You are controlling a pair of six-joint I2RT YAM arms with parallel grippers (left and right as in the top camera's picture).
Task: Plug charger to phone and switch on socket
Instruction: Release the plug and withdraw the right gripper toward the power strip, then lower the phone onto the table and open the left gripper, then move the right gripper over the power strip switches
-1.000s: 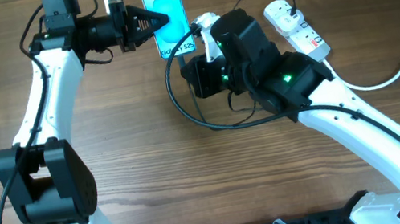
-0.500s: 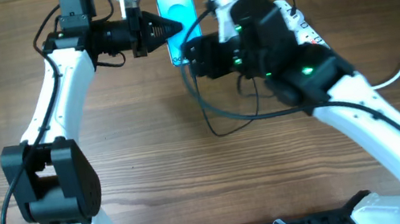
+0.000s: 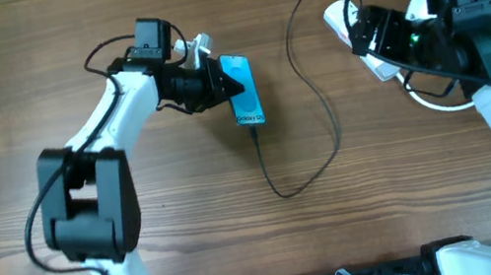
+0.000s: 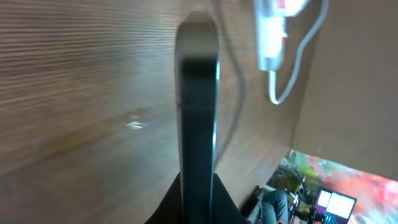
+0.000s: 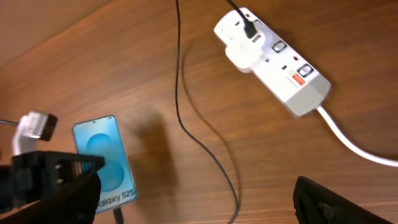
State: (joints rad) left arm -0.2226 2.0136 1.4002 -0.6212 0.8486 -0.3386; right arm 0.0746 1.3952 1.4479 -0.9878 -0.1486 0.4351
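Note:
The phone (image 3: pixel 243 88), cyan screen up with its "Galaxy S25" end toward the table's front, sits in my left gripper (image 3: pixel 222 83), which is shut on its left edge. Edge-on in the left wrist view, the phone (image 4: pixel 198 93) rises between the two fingers of that gripper (image 4: pixel 198 182). The charger (image 3: pixel 327 144), a thin black cable, meets the phone's lower end, loops forward and runs back to the socket (image 3: pixel 337 14). My right gripper (image 3: pixel 371 37) hangs over the socket (image 5: pixel 273 59) and stands open (image 5: pixel 199 211), holding nothing. Phone (image 5: pixel 106 163) and charger (image 5: pixel 200 134) are to its left.
A thick white cord (image 5: pixel 354 146) leaves the socket's near end and curves off to the right (image 3: pixel 455 104). A white plug (image 5: pixel 239 46) sits in the socket's far end. The left arm's links (image 3: pixel 85 194) cross the left half of the wooden table.
My right gripper has opened, left the phone's end and swung right to the socket. The left gripper has carried the phone toward the table's front and right.

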